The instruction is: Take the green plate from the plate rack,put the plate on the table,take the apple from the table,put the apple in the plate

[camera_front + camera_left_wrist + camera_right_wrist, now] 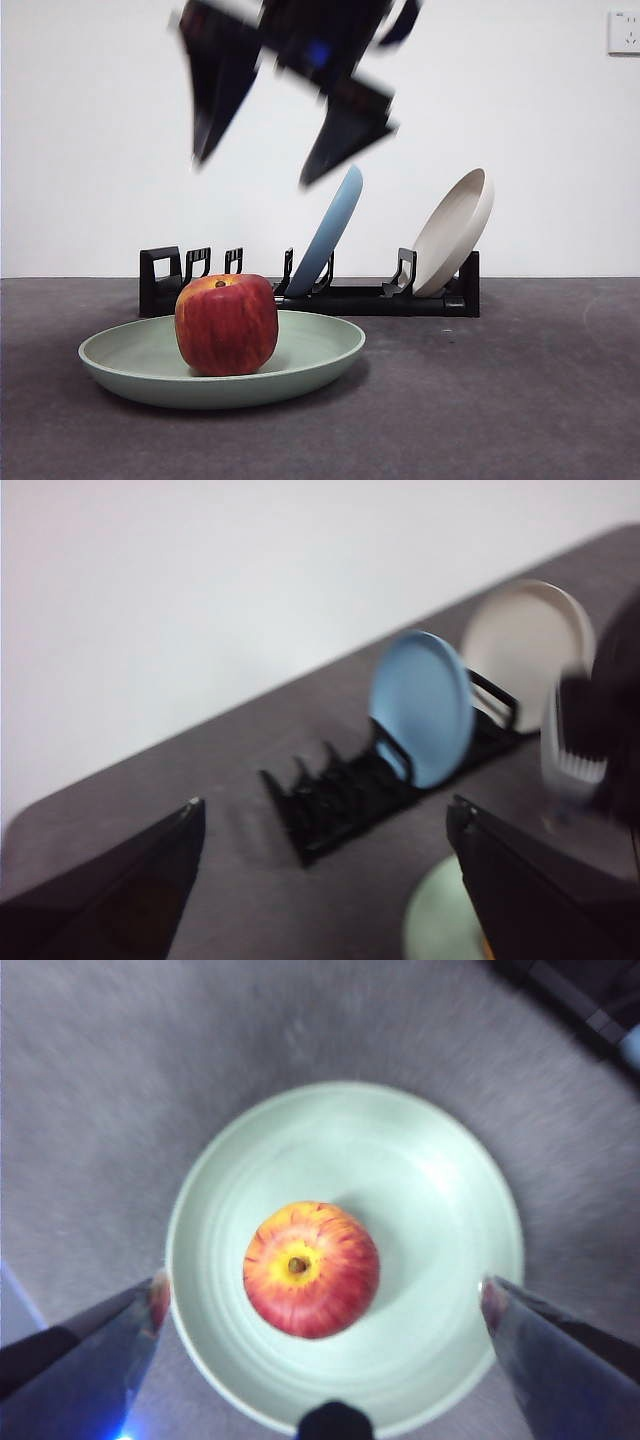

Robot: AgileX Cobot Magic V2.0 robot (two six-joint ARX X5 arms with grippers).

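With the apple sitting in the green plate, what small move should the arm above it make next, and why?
Probably lift the right hand straight up and clear. The apple already rests upright inside the green plate on the table, and the hand hangs open above it, holding nothing, so the placing looks done. The left hand is also open and empty.

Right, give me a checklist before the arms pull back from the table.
1. Red apple with yellow streaks sits inside the pale mint green round plate: ok.
2. Green plate flat on the dark grey table: ok.
3. Right claw open, above the apple and apart from it: ok.
4. Left claw open, holding nothing: ok.
5. Sky-blue plate and beige cream plate leaning in the long black plate rack: ok.
6. Gap between the two arms overhead: cannot tell, too blurred.
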